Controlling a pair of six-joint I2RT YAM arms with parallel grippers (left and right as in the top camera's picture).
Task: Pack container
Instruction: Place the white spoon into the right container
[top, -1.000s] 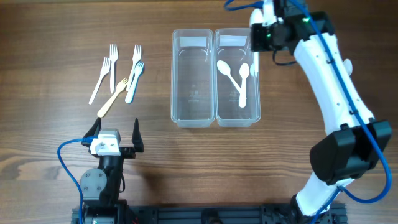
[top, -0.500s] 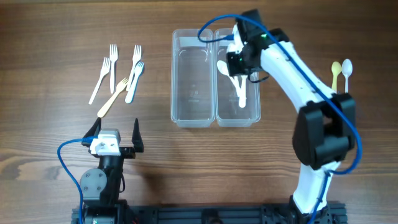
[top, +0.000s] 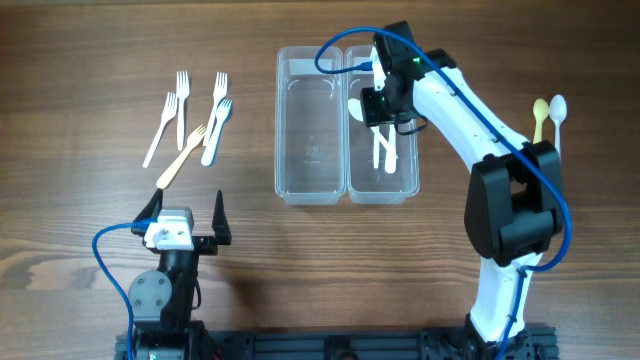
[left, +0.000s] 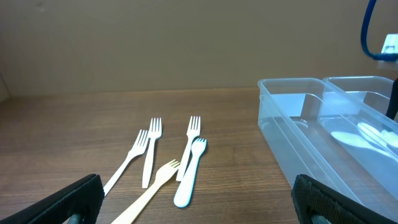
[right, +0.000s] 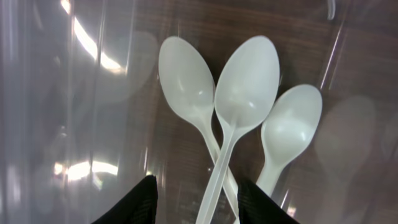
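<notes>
Two clear plastic containers stand side by side at the table's middle: the left one (top: 310, 196) holds nothing, the right one (top: 412, 150) holds three white spoons (top: 387, 150). My right gripper (top: 385, 108) hangs low over the right container. In the right wrist view its fingers (right: 194, 202) are apart, with the top spoon's (right: 245, 81) handle lying between them and the other two spoons under it. My left gripper (top: 190, 218) is open and empty near the front left, also seen in the left wrist view (left: 199, 214). Several forks (top: 190, 120) lie on the table ahead of it (left: 168, 158).
Two more spoons, one cream (top: 540, 112) and one white (top: 558, 110), lie on the table right of the containers, beside the right arm's elbow. The containers show at the right of the left wrist view (left: 311, 143). A blue cable loops above the right arm.
The right arm swung from the container's back right corner to low over the right container. A third spoon now lies there on top of the two.
</notes>
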